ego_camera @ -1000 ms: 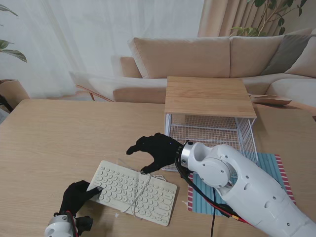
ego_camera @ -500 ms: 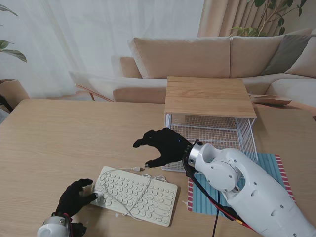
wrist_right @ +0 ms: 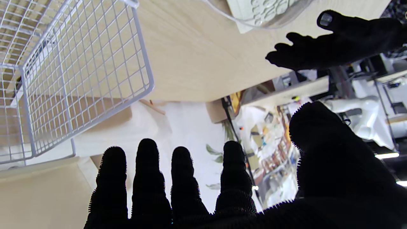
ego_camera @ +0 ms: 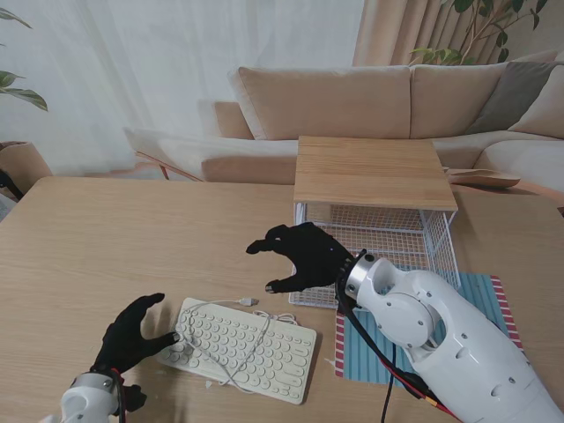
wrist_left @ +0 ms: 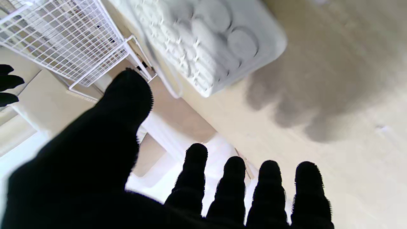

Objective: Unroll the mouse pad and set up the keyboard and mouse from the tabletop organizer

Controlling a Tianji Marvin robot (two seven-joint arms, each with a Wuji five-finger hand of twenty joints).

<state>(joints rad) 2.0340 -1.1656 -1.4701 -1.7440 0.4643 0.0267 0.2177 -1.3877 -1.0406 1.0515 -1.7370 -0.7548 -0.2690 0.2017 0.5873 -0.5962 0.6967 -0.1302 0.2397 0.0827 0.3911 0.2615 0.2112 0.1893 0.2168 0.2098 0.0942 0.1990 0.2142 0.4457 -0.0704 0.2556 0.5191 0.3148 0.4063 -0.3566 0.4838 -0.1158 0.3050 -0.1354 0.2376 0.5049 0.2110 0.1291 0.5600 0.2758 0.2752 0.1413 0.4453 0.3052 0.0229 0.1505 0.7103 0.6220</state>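
White keyboard (ego_camera: 240,348) lower centre on the desk (ego_camera: 106,247), cable (ego_camera: 231,339) draped across it, left hand (ego_camera: 132,339) lower left, fingers apart and empty beside the keyboard's corner, right hand (ego_camera: 304,256) mid-frame, fingers spread, empty, before the wire organizer (ego_camera: 374,233), striped pad (ego_camera: 480,300) lower right.

Beyond my wooden table (ego_camera: 106,238) stands a beige sofa (ego_camera: 352,101) with a grey cushion (ego_camera: 515,92). Sheer white curtains (ego_camera: 159,62) glow with daylight, a tan drape (ego_camera: 397,33) beside them. Leafy plants (ego_camera: 493,22) frame both far corners.
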